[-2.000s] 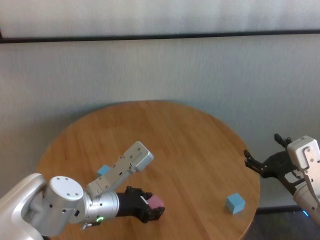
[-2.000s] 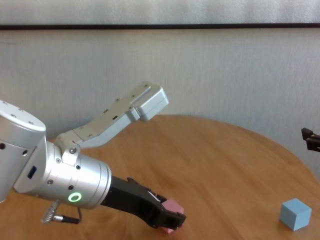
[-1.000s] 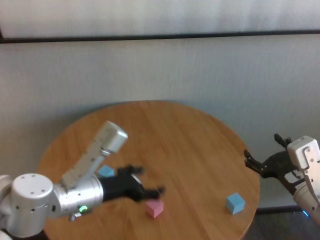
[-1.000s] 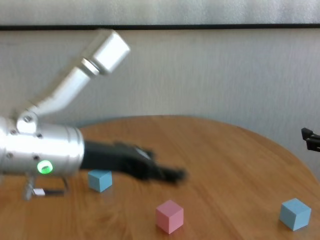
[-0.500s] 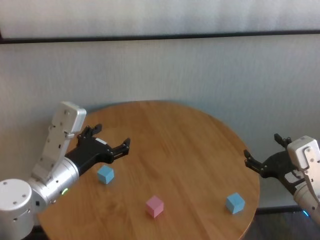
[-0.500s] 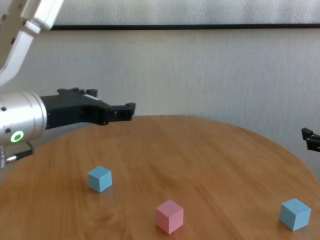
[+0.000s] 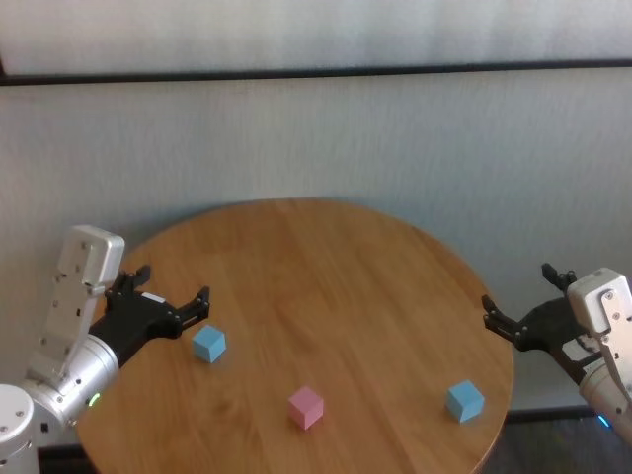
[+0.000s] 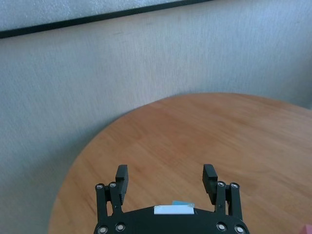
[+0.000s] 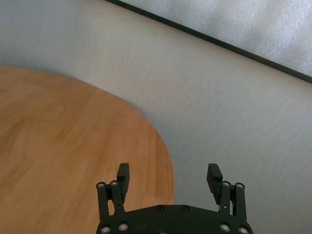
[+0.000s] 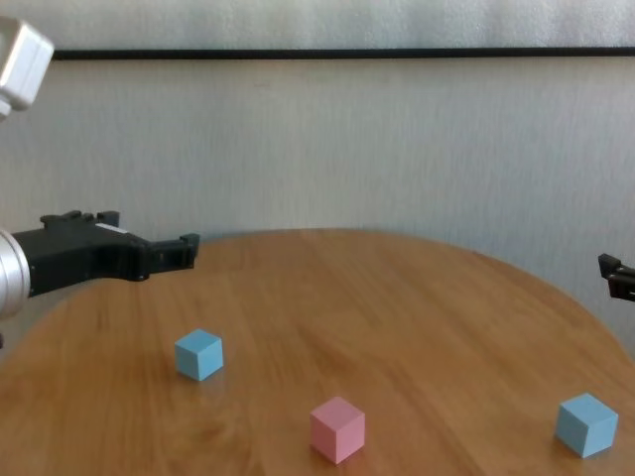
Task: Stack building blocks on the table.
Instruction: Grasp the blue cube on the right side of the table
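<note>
Three blocks sat separate on the table [image 7: 326, 257], none stacked. Pink block [image 7: 306, 407] was near the table's front edge, roughly mid-width. One blue block [image 7: 208, 344] sat toward the left edge, well apart from the pink one. Other blue block [image 7: 464, 400] sat close to the front-right edge, also well apart. Left gripper [image 7: 168, 308] hung over the left edge of the table, fingers spread wide, nothing between them, near the left blue block but not touching it. Right gripper [image 7: 515, 308] was parked off the table just past its right edge, fingers also spread wide and empty. In the chest view only its fingertip [image 10: 613, 275] showed at the right side.
</note>
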`<state>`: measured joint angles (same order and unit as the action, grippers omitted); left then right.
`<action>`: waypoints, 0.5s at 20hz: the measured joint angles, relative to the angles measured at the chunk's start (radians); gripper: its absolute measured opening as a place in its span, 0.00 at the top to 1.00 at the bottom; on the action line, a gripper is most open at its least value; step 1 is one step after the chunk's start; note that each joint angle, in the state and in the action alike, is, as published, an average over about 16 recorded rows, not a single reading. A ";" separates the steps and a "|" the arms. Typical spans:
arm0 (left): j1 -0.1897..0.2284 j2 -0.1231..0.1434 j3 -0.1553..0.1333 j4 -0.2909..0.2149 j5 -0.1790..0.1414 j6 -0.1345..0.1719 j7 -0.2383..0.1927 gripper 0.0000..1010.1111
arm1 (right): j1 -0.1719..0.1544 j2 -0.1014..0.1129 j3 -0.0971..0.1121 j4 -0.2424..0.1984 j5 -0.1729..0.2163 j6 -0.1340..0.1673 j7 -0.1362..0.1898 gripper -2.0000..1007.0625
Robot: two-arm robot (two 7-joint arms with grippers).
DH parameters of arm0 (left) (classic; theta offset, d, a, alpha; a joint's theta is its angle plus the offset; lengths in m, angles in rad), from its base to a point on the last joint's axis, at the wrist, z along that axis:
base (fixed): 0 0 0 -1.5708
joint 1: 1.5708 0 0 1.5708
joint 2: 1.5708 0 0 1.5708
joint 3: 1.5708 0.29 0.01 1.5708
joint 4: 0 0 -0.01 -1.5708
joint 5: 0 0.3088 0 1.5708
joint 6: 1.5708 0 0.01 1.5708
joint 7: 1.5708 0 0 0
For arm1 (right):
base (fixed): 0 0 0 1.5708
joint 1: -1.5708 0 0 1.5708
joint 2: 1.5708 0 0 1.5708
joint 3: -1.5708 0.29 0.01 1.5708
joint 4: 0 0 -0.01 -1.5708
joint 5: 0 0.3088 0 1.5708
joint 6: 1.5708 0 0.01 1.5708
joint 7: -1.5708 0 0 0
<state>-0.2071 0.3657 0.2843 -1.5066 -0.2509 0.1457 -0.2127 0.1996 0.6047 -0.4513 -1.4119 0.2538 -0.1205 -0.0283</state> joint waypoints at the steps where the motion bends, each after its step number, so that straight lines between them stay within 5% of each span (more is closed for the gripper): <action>1: 0.003 0.000 -0.003 0.001 0.000 0.000 0.003 0.01 | 0.000 0.000 0.000 0.000 0.000 0.000 0.000 0.01; 6: 0.010 -0.002 -0.011 0.006 0.003 0.003 0.012 0.01 | -0.002 0.001 0.001 -0.004 0.004 0.007 0.005 0.01; 10: 0.008 -0.002 -0.008 0.006 0.003 0.005 0.010 0.01 | -0.017 0.007 0.013 -0.040 0.038 0.074 0.018 0.01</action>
<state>-0.1987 0.3636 0.2762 -1.5001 -0.2477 0.1509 -0.2028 0.1824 0.6119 -0.4385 -1.4521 0.2921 -0.0462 -0.0107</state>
